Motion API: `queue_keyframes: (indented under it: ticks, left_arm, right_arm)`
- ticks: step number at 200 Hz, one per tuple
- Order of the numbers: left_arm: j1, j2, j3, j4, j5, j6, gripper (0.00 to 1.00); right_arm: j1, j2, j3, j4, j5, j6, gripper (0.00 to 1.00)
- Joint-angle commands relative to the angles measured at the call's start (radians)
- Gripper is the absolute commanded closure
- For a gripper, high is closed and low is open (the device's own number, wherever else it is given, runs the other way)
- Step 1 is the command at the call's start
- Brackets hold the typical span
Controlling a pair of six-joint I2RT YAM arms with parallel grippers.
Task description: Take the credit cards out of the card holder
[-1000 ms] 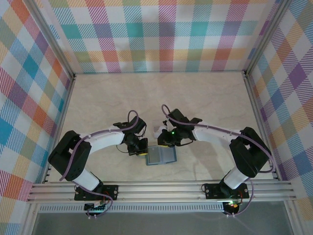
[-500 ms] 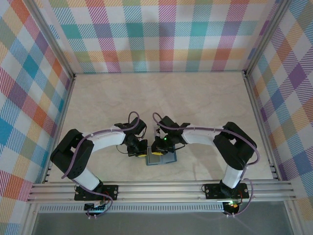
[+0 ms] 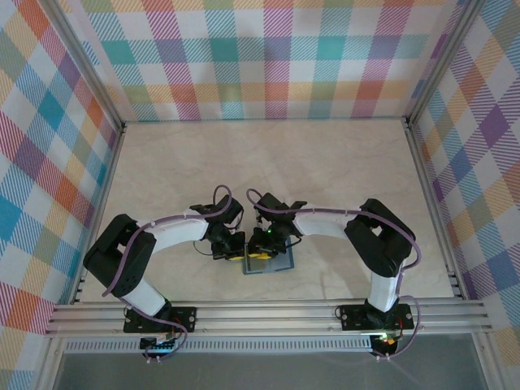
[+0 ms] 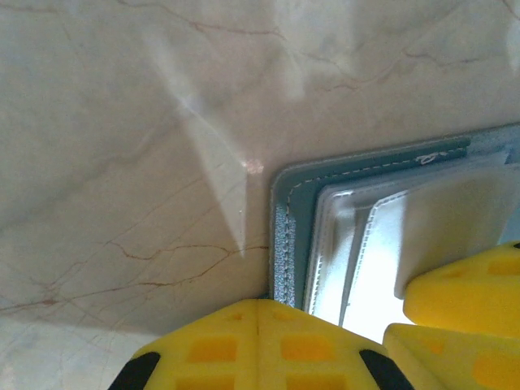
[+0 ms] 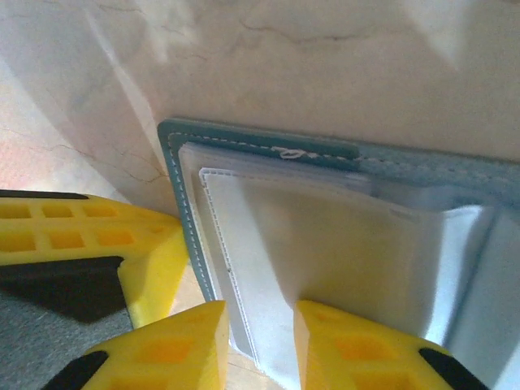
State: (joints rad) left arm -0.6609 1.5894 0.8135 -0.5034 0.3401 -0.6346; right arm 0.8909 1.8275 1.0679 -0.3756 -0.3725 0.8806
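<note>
Card holder point(image 3: 269, 260), open flat. Your right gripper point(image 5: 260, 325) has swung over its pocket, jaws now slightly parted; left gripper point(image 4: 258, 325) shut at the edge. No cards out yet.

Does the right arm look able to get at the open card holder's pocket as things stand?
Probably yes: the right gripper hangs over the pale pocket panel of the card holder, jaws slightly apart, with nothing between. The left gripper, shut, sits off at the holder's edge.

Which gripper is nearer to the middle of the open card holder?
Right. The right gripper has its jaws slightly apart over the inside of the card holder; the left gripper, shut, sits at its outer edge.
</note>
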Motion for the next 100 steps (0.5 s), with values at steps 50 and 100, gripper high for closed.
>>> queue_keyframes:
  ticks: [50, 100]
  left_arm:
    - [-0.016, 0.004, -0.014, -0.008, -0.013, 0.009, 0.99]
    - [-0.016, -0.003, -0.015, -0.014, -0.017, 0.010, 0.99]
  right_arm:
    - [0.029, 0.008, 0.087, -0.256, 0.179, -0.057, 0.64]
    - [0.060, 0.039, 0.176, -0.374, 0.271, -0.094, 0.53]
